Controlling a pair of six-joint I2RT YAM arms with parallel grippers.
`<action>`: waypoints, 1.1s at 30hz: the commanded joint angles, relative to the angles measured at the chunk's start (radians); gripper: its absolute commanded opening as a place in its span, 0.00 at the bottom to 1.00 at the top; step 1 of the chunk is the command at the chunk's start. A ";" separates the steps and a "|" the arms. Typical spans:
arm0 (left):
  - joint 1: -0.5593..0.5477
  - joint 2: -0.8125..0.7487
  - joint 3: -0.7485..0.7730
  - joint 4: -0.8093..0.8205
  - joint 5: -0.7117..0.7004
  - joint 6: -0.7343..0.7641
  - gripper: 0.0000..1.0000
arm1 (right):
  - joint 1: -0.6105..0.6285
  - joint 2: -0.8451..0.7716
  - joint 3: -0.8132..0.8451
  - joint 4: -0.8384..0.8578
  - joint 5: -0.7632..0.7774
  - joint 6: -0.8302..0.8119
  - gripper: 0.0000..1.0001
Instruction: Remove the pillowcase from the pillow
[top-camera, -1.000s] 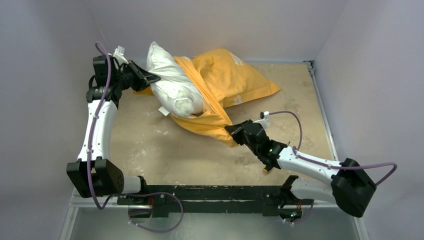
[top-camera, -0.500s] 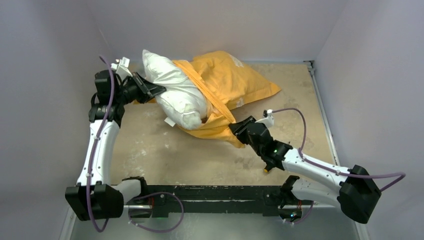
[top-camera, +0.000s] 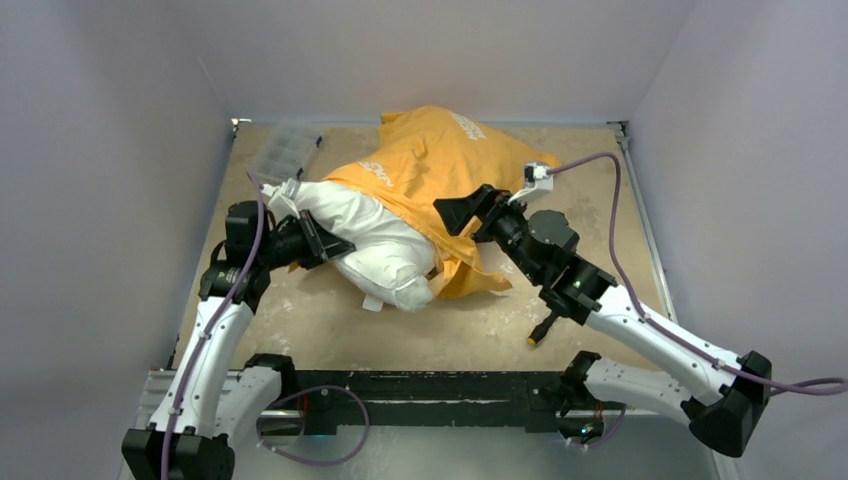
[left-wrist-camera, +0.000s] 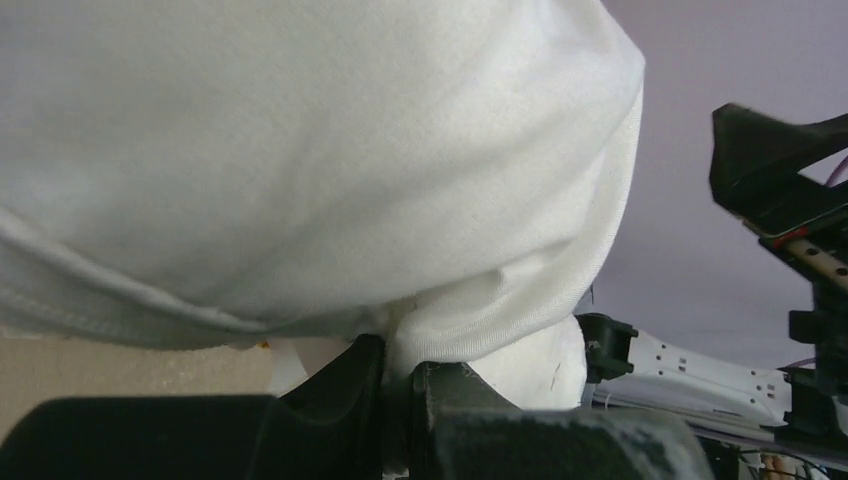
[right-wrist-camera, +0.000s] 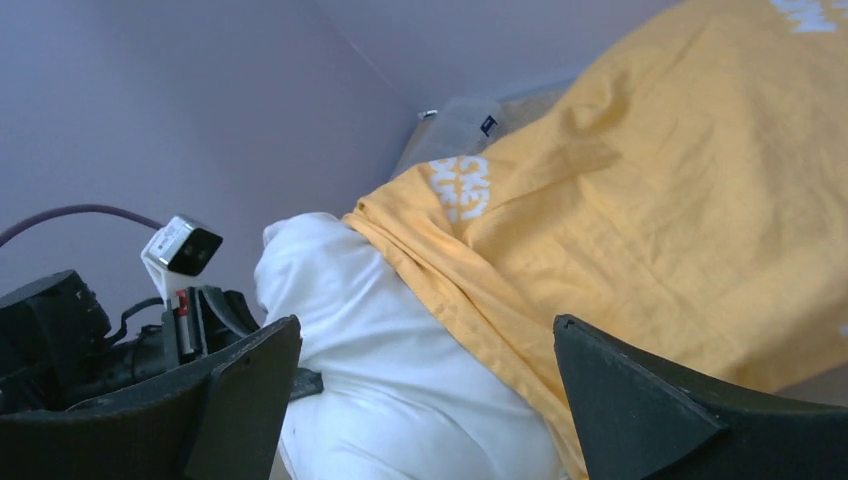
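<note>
The orange-yellow pillowcase (top-camera: 445, 160) with white lettering covers the far half of the white pillow (top-camera: 380, 250), whose near-left half sticks out bare. My left gripper (top-camera: 322, 245) is shut on a fold of the pillow's white cloth at its left end; the left wrist view shows that cloth pinched between the jaws of the left gripper (left-wrist-camera: 400, 355) under the pillow (left-wrist-camera: 300, 150). My right gripper (top-camera: 465, 212) hovers open over the pillowcase's near edge. Between the wide-apart fingers of the right gripper (right-wrist-camera: 425, 330) I see pillow (right-wrist-camera: 400, 390) and pillowcase (right-wrist-camera: 680, 200), neither touched.
A clear plastic box (top-camera: 285, 150) sits at the table's far left corner. A small screwdriver (top-camera: 540, 330) lies near the front edge under the right arm. Grey walls close in on the left, back and right.
The right gripper let go of the pillowcase's corner, opened wide and rose back over the cloth. The left gripper dragged the pillow toward the front, baring more white.
</note>
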 joint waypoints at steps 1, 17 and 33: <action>-0.011 -0.087 -0.056 -0.051 0.064 0.077 0.00 | 0.006 0.080 0.095 0.026 -0.076 -0.181 0.99; -0.012 -0.154 0.255 -0.487 -0.630 0.251 0.76 | 0.039 0.337 0.193 0.100 -0.123 -0.310 0.99; -0.012 -0.025 -0.136 -0.058 -0.435 0.091 0.76 | 0.173 0.781 0.590 -0.020 -0.015 -0.482 0.99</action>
